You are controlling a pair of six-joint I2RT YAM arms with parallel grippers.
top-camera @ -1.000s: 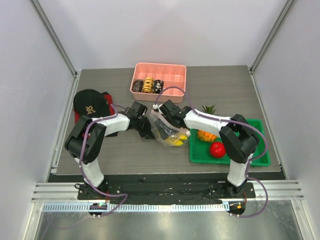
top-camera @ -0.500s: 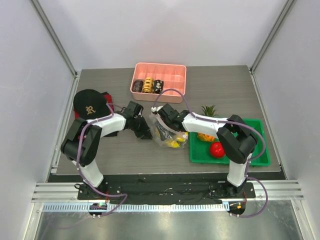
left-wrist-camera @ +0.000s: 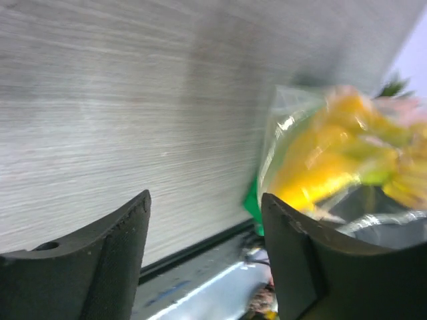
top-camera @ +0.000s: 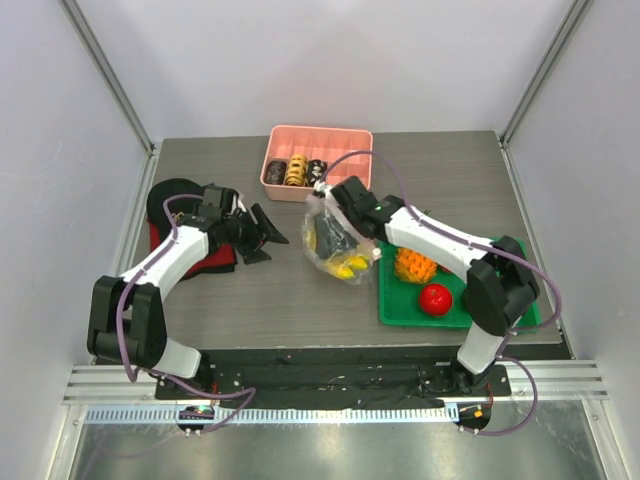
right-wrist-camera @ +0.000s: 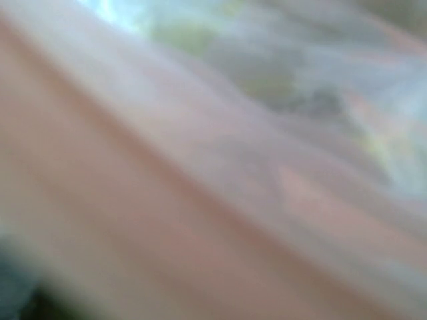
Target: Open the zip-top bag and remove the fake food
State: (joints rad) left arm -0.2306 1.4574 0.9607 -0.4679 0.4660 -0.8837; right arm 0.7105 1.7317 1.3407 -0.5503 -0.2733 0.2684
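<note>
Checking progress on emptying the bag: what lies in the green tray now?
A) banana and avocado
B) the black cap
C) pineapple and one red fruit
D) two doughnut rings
C: the pineapple and a red fruit sit in the green tray, while the banana shows inside the zip-top bag.

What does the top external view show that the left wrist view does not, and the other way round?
Only the top external view: the pink tray, the pineapple and the red fruit in the green tray, and the right gripper holding the zip-top bag by its top. Only the left wrist view: a close look between the left gripper's open fingers, with nothing there. Both: the bag, the yellow fruit inside it, the table and some of the green tray.
</note>
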